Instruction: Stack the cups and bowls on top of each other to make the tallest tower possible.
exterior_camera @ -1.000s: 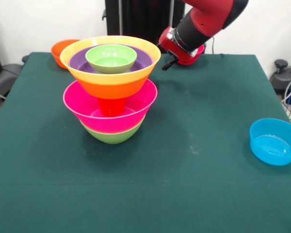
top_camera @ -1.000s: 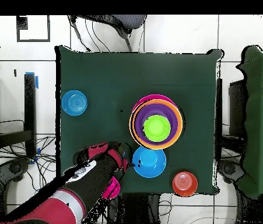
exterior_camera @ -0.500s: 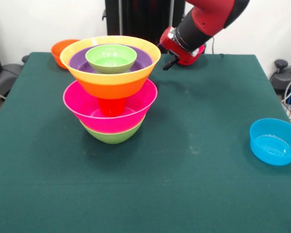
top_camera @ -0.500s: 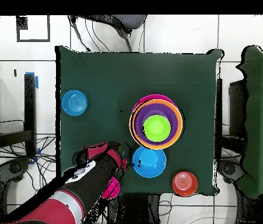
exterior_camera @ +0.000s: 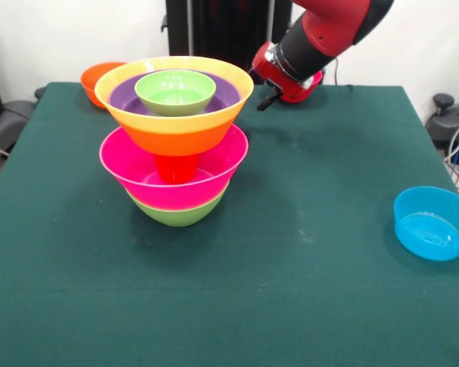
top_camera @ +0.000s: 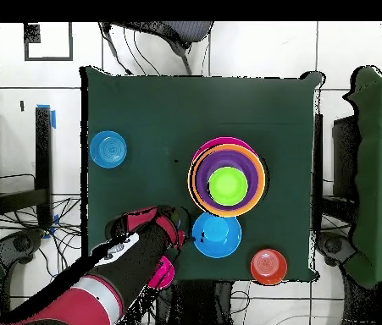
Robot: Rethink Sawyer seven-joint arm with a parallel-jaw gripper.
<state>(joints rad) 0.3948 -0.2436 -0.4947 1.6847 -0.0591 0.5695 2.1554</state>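
Note:
The tower stands left of centre: a green bowl (exterior_camera: 176, 215) lowest, a pink bowl (exterior_camera: 138, 170) in it, an upturned red cup (exterior_camera: 176, 167), then a large orange bowl (exterior_camera: 176, 131) holding a purple bowl (exterior_camera: 223, 95) and a small green bowl (exterior_camera: 175, 90). From above the tower (top_camera: 226, 181) reads as nested rings. My gripper (exterior_camera: 265, 100) hangs behind and right of the tower, apart from it. In the overhead view the gripper (top_camera: 184, 238) sits at the rim of a medium blue bowl (top_camera: 218, 234), which the tower hides in the front view.
A small blue bowl (exterior_camera: 433, 223) lies near the right table edge, also visible from above (top_camera: 108, 149). An orange bowl (exterior_camera: 98, 77) sits at the far left corner, seen in the overhead view (top_camera: 268, 267) too. The arm (top_camera: 109, 279) crosses the table edge.

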